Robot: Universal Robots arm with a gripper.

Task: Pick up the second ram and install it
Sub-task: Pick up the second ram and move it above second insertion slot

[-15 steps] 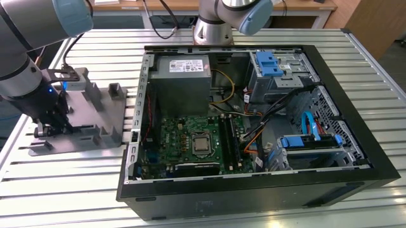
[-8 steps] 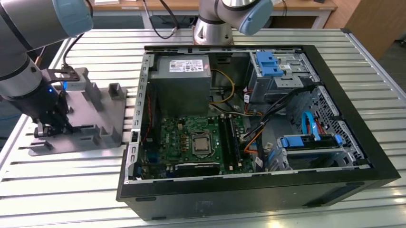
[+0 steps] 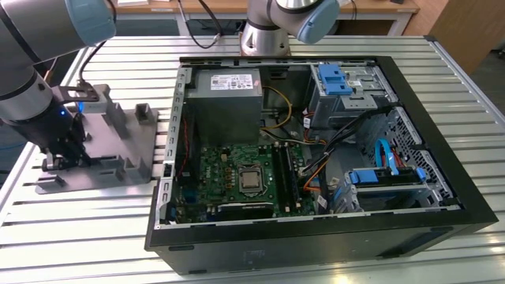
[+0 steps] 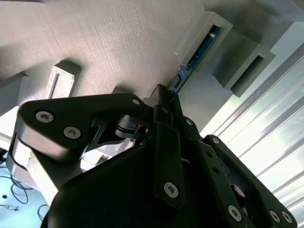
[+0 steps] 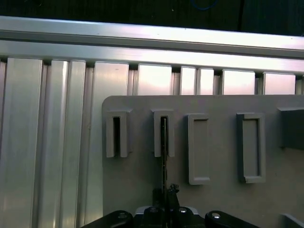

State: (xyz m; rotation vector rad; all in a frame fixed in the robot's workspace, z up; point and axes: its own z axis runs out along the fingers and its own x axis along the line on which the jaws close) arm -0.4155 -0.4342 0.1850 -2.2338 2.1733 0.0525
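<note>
From my station the job looked barely begun. The second ram [image 5: 164,159], a thin, flat, dark blue memory stick, had not left its holder. It stood on edge on the flat grey plastic fixture plate [image 5: 223,199], with its far end seated in a slotted grey block [image 5: 171,137]. Nothing of it had been lifted clear, so both the carry and the seating in the computer remained to be done.

In the exterior view the open black computer tower [image 3: 316,232] lay on the ribbed aluminium table [image 3: 79,236], towards the exterior view's right of the fixture plate and well apart from the stick. Its green motherboard [image 3: 229,171] faced up, and the long black memory slots [image 3: 282,171] ran beside the processor socket. I could not tell whether any slot already held a stick.

The black-fingered claw [image 5: 165,192] was down at the plate, directly at the stick's near end. In both wrist views the stick ran straight out from between the fingertips towards the block. The fingers looked drawn together on it, and I judged them to be pinching its near end, not standing spread. So the grasp seemed made, with the stick touching both the claw and its block.
</note>
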